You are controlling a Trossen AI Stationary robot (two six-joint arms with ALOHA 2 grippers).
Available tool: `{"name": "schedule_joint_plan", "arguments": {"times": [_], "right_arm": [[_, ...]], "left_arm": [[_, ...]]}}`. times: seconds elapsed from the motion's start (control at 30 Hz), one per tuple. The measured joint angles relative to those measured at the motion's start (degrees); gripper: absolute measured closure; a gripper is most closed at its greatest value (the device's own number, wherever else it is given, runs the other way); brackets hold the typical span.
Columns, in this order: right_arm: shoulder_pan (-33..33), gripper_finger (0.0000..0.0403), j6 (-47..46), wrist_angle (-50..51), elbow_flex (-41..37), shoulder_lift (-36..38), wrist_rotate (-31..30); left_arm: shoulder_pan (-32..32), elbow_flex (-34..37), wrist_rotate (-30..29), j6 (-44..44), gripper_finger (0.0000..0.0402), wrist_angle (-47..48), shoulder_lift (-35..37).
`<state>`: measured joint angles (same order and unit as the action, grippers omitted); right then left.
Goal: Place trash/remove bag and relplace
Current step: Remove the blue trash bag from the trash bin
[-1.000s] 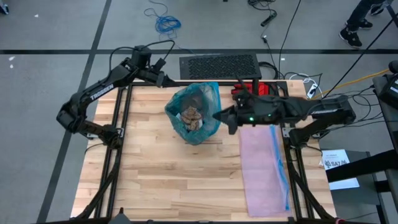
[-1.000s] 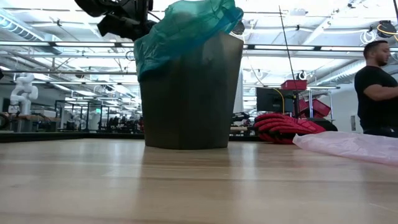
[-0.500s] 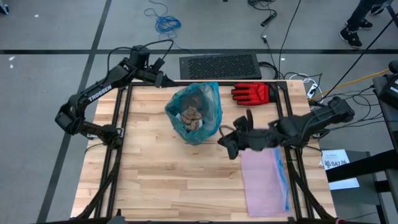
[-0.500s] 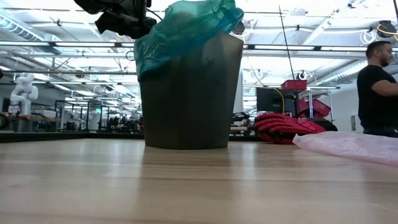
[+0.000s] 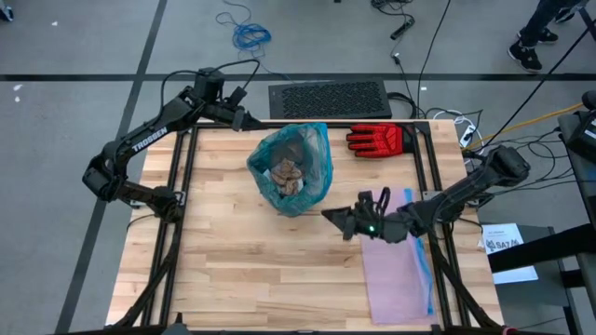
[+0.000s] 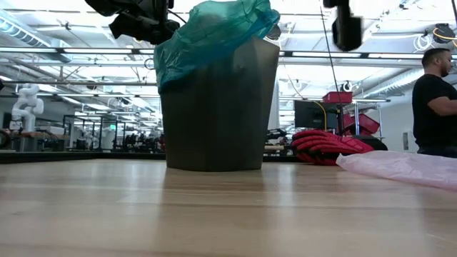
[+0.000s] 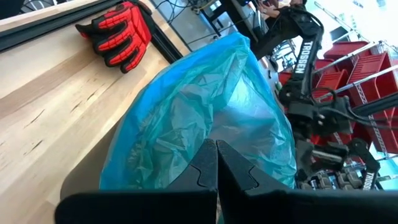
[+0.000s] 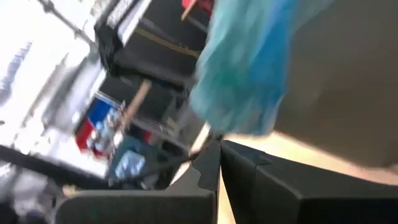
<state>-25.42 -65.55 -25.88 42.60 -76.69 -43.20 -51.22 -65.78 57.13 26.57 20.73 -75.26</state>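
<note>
A dark grey bin (image 6: 218,107) stands upright on the table, lined with the teal bag (image 5: 317,172), whose top is draped over the rim. Brown paper trash (image 5: 287,175) lies inside. My left gripper (image 7: 216,148) is shut and hovers by the bag's far-left rim, high in the low view (image 6: 146,25). My right gripper (image 5: 333,216) is shut in its wrist view (image 8: 219,146). It hangs in the air right of the bin on its near side, just off the pink bag's far end, and touches nothing.
The pale pink replacement bag (image 5: 396,256) with its blue strip lies flat on the right half of the table. A red glove (image 5: 377,140) lies near the far right corner. A black grille (image 5: 328,98) sits beyond the far edge. A person (image 6: 434,100) stands in the room behind.
My right gripper has swung away from the bin's right rim toward the table's near edge and come down, entering the top of the low view. It uncovered the red glove on the way. The bin, the bags and my left arm have stayed still.
</note>
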Motion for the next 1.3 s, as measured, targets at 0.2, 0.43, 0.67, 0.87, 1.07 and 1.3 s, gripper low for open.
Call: {"name": "schedule_joint_plan", "arguments": {"times": [0.2, 0.43, 0.67, 0.87, 1.07, 1.3], "right_arm": [[4.2, 0.0396, 3.9, -1.3, 0.0, 0.1, 10.0], [1.0, 0.037, 7.0, 3.3, 0.0, 0.1, 3.9], [0.8, 0.0279, 0.6, 9.7, 0.0, 0.1, 1.6], [3.4, 0.0194, 3.5, 9.8, 0.0, 0.1, 0.9], [7.9, 0.0166, 6.9, 9.1, 0.0, 0.1, 3.5], [12.5, 0.0259, 18.6, -5.6, 0.0, 0.1, 12.6]], "left_arm": [[0.0, 0.0, 0.5, 0.0, 0.0402, 1.8, 0.0], [0.0, 0.0, 0.5, 0.0, 0.0402, 2.6, 0.0], [0.0, 0.0, 0.6, 0.0, 0.0402, 2.6, 0.0], [0.0, 0.0, 0.6, 0.0, 0.0402, 2.6, 0.0], [0.0, 0.0, 0.7, 0.0, 0.0402, 2.6, 0.0], [0.0, 0.0, 0.7, -0.4, 0.0402, 2.5, 0.0]]}}
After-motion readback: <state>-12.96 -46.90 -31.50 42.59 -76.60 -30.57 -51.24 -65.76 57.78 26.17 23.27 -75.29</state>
